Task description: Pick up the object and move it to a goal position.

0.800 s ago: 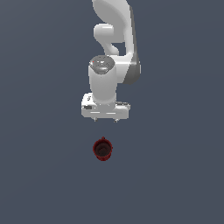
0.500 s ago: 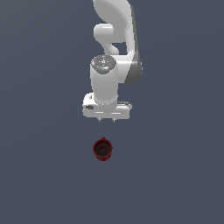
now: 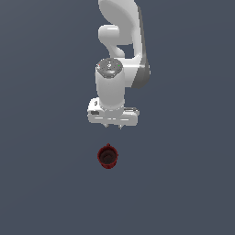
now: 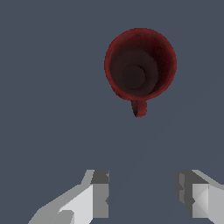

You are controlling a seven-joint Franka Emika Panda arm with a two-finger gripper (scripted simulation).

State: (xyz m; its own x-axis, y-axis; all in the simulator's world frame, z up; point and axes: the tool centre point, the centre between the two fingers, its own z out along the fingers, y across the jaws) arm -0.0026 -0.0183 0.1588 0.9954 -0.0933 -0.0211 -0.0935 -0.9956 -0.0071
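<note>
The object, a small dark red cup [image 3: 108,156], stands upright on the grey floor with its dark interior facing up. In the wrist view the cup [image 4: 140,65] shows a short handle pointing toward my fingers. My gripper [image 3: 114,126] hangs on the white arm a short way beyond the cup in the exterior view, apart from it. It is open, with nothing between its two fingers [image 4: 99,194], and the gripper [image 4: 142,192] has not reached the cup's rim.
A plain dark grey floor [image 3: 46,183] fills both views. The white arm [image 3: 121,41] reaches in from the top of the exterior view.
The gripper has come slightly closer to the cup and a little lower. The cup has not moved.
</note>
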